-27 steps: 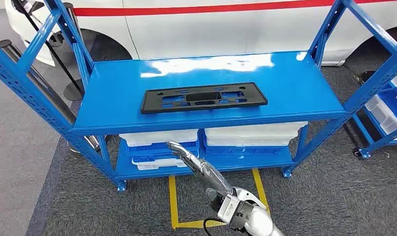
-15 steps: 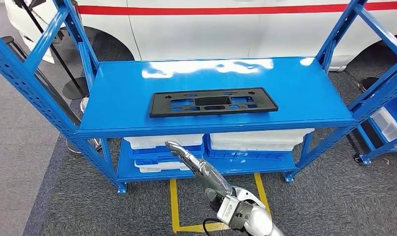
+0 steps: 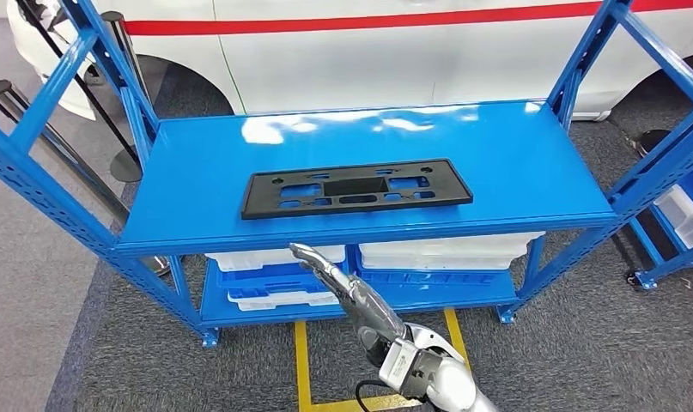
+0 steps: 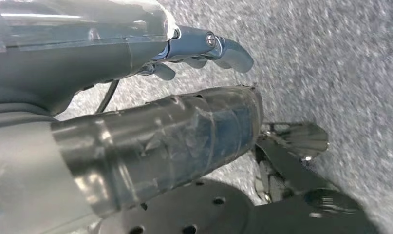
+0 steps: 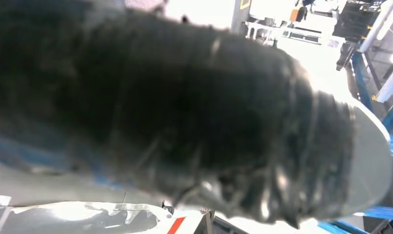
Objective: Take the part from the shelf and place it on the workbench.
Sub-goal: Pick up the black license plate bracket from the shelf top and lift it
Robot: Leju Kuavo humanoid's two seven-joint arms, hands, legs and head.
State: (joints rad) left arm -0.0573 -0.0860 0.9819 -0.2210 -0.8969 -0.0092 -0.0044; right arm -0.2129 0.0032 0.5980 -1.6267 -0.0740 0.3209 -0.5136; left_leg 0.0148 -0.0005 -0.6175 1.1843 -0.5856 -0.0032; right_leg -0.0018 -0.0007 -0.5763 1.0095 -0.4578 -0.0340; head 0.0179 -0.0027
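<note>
The part [image 3: 356, 189], a flat black plate with several cut-outs, lies lengthwise near the front of the blue shelf's top board [image 3: 514, 163]. My right hand [image 3: 343, 283] reaches up from below in the head view with its fingers stretched out. It holds nothing and stays below and in front of the shelf's front edge, apart from the part. In the right wrist view the right hand [image 5: 184, 107] is a dark blur close to the lens. My left hand [image 4: 160, 136] hangs over grey carpet, and nothing lies between its thumb and fingers.
White and blue bins [image 3: 446, 249] fill the lower shelf. A white car [image 3: 368, 51] with a red stripe stands right behind the shelf. Yellow floor tape [image 3: 301, 360] marks the carpet in front. Another blue rack with bins [image 3: 682, 215] stands at the right, and dark posts [image 3: 33, 120] at the left.
The whole picture has shifted, so the camera moved. The part lies where it did on the shelf. My right hand keeps the same outstretched pose.
</note>
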